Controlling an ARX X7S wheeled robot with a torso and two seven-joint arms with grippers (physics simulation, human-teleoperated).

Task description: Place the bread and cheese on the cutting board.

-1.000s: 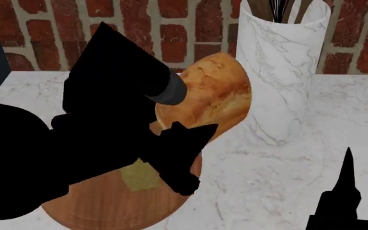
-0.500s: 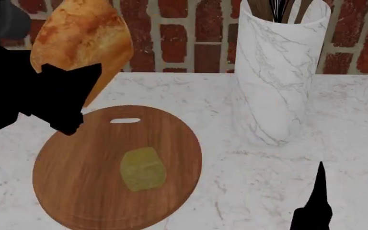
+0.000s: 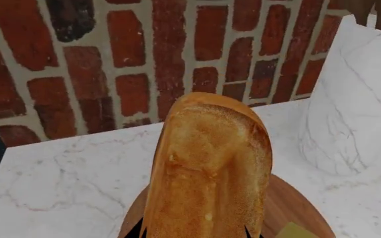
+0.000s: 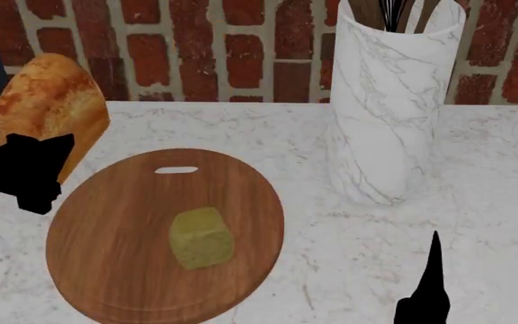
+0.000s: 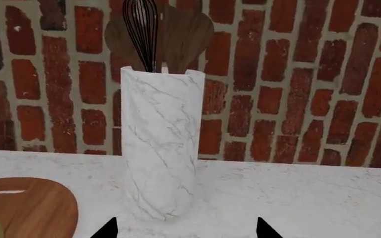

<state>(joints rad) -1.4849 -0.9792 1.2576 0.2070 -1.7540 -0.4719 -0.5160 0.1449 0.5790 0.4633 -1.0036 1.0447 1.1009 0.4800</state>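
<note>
Bread (image 4: pixel 50 108), a golden-brown loaf with a darker orange crust and paler flanks, stands nearly on end in the left gripper (image 4: pixel 27 172), whose jaws are clamped on its lower end; the loaf rises up and away from them, above the marble counter (image 4: pixel 493 175) beyond the board's far-left edge. In the left wrist view the loaf (image 3: pixel 210 168) fills the space ahead of the jaws. Cheese (image 4: pixel 202 237), a dull olive-yellow block with rounded edges, lies near the middle of the cutting board (image 4: pixel 115 270), below and to the right of those jaws. The right gripper (image 5: pixel 185 229) has its jaws spread wide, holding nothing, facing a marble utensil holder (image 5: pixel 158 144) with a whisk (image 5: pixel 141 29).
</note>
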